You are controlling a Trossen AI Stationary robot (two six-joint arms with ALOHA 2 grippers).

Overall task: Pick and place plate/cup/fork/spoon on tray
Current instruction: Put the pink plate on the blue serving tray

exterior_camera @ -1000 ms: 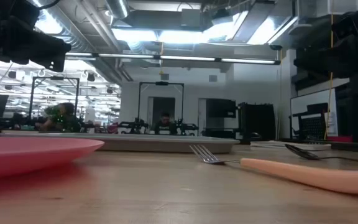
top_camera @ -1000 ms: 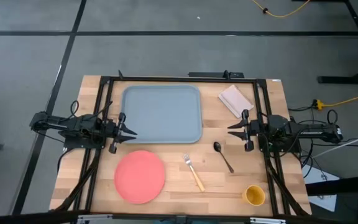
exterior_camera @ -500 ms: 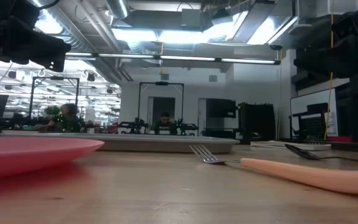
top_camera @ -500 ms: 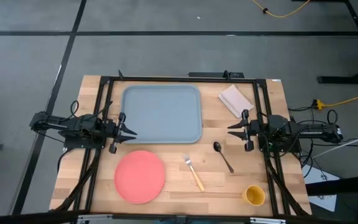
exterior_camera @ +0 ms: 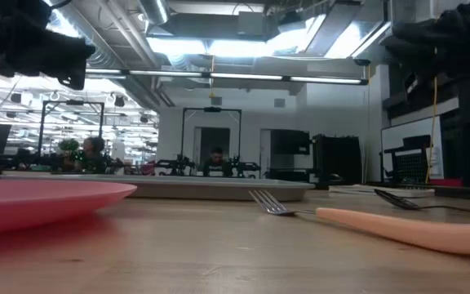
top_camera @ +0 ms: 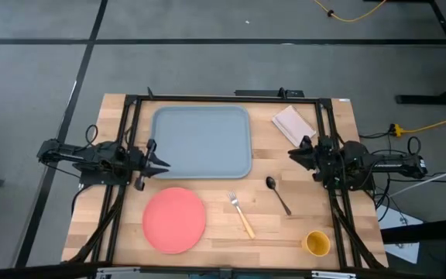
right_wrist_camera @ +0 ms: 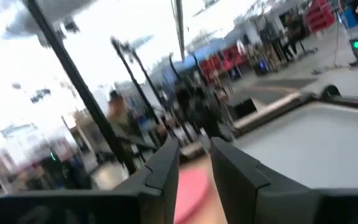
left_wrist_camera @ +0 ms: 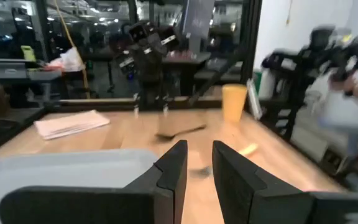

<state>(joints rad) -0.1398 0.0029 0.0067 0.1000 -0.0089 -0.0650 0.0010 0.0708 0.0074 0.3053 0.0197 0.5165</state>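
My left tool [top_camera: 159,163] sits released at the tray's [top_camera: 202,142] left edge; my right tool [top_camera: 295,153], barely parted and empty, sits right of it. Plate [top_camera: 174,219], fork [top_camera: 241,215], spoon [top_camera: 277,193], cup [top_camera: 317,243] all lie on the table [top_camera: 231,238], off the tray.

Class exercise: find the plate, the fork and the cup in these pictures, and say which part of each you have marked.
the plate [top_camera: 174,219]: high view, middle of its flat pink face.
the fork [top_camera: 243,221]: high view, on the orange handle, below the tines.
the cup [top_camera: 317,243]: high view, the open yellow top, seen from above.
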